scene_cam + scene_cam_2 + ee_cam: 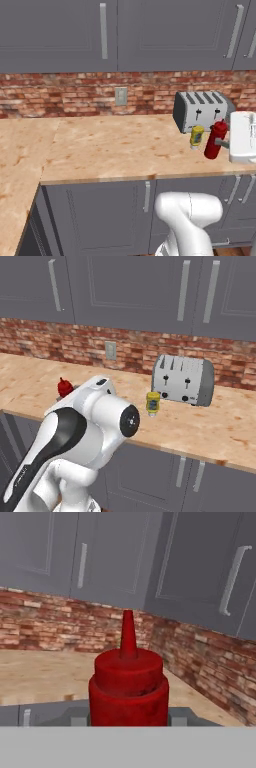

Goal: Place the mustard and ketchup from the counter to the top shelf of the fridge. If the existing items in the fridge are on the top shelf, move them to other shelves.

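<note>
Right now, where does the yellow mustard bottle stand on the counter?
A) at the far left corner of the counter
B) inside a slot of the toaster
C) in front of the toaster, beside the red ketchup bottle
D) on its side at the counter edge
C: the mustard bottle stands upright just in front of the toaster, with the ketchup bottle next to it.

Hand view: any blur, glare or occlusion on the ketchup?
Hand view: ketchup bottle sharp, matte, no glare, its lower part hidden by the gripper, whose fingers hold it from both sides. Left base view: evenly lit, bottle tilted, soft shadow under the toaster. Right base view: the arm hides all but the red cap.
</note>
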Motion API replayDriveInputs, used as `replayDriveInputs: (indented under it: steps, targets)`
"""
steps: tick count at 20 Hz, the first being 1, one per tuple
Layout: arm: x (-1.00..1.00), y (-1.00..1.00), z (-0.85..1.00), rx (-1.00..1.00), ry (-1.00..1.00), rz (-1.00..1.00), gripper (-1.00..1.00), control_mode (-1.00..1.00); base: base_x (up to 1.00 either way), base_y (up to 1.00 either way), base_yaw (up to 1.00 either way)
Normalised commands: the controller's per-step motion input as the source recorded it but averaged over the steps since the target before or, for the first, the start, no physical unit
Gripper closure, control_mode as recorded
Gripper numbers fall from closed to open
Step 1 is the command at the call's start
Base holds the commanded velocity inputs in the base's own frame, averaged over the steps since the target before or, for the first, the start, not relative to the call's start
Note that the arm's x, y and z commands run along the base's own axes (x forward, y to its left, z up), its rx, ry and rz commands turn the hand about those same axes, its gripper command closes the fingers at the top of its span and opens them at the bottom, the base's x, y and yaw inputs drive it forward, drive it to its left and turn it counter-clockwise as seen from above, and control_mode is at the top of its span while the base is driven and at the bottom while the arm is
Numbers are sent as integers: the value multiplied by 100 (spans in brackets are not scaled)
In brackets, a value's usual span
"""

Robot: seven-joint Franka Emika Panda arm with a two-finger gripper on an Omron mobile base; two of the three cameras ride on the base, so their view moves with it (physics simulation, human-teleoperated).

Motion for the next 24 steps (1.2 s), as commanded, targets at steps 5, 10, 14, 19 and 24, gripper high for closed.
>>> replayDriveInputs:
  steps: [5,10,14,19,24]
  targets:
    - [-20,0,1,0,0,0,100,100,-80,-12,0]
    - [0,0,0,0,0,0,100,100,-100,-65,-7]
    - [0,0,0,0,0,0,100,100,-100,-76,-31]
    - [0,0,0,0,0,0,100,100,-100,-92,-32]
    - [0,0,0,0,0,0,100,100,-70,-100,-35]
